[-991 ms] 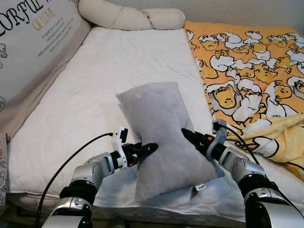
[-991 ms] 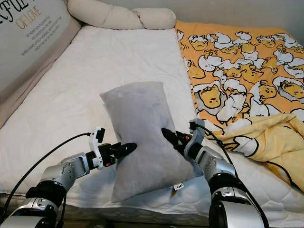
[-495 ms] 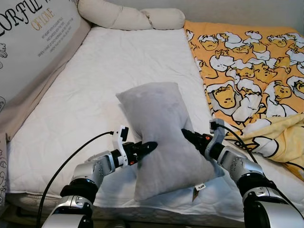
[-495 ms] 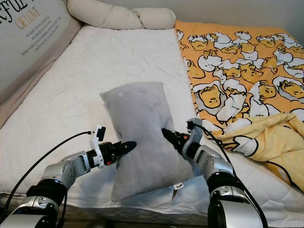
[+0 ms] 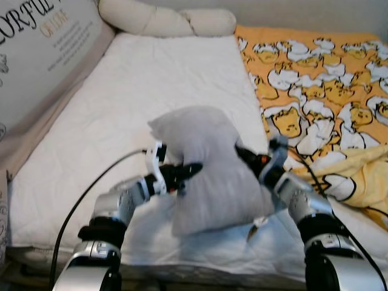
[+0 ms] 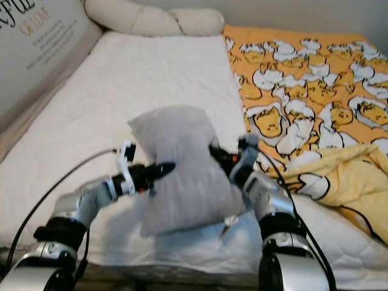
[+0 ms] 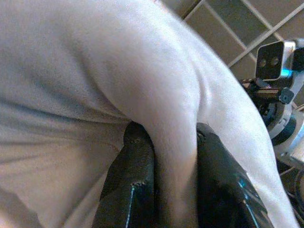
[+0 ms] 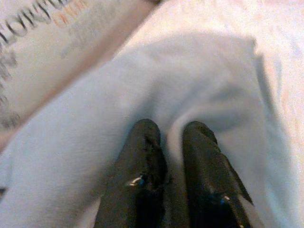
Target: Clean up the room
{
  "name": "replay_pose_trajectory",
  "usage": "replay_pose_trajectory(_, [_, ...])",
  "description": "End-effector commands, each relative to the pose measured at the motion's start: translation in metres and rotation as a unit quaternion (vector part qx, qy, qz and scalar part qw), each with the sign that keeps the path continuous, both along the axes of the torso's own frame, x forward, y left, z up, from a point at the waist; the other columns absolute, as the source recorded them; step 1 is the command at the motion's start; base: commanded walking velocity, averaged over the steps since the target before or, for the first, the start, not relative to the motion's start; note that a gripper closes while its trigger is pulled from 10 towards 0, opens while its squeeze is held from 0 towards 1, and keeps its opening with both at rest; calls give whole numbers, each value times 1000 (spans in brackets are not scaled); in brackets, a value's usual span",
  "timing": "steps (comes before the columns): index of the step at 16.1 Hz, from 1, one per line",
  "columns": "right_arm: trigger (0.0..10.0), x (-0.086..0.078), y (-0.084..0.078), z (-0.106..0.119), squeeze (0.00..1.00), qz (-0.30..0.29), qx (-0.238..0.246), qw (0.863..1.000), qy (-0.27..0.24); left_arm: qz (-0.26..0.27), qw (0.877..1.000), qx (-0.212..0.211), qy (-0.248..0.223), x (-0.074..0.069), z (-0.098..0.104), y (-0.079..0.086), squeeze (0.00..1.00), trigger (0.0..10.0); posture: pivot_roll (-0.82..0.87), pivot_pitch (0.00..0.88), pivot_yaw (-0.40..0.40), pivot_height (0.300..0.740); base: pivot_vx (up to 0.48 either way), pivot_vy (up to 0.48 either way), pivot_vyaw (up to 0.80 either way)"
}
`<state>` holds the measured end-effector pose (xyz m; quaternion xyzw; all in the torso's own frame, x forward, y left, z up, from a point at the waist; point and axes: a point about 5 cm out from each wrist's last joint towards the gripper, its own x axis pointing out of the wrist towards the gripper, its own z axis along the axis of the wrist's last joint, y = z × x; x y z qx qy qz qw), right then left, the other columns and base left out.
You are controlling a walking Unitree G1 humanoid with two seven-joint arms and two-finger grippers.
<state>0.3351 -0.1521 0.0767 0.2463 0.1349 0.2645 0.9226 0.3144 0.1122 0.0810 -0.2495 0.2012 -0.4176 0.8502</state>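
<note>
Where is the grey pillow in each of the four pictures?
Left eye view: grey pillow in the middle, between both arms.
Right eye view: middle, same spot.
Left wrist view: a fold pinched between black fingers.
Right wrist view: behind the fingers.
Shared landmark: white mattress.

Both eye views are blurred — the grey pillow [image 5: 203,167] hides the right hand's [image 5: 242,154] fingertips.
</note>
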Motion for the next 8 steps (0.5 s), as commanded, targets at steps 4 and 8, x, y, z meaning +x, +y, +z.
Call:
replay_pose_trajectory(4, [0,8,9,28,0,-14,33,998,-57,2,996,-12,-83,8,41,-15,0,0,15,0,-8,740,0,0,0])
replay_pose_trajectory(8, [0,4,0,27,0,-54,19,996,-73,26,993,58,-100,4,36,-7,0,0,26,0,-8,740,0,0,0])
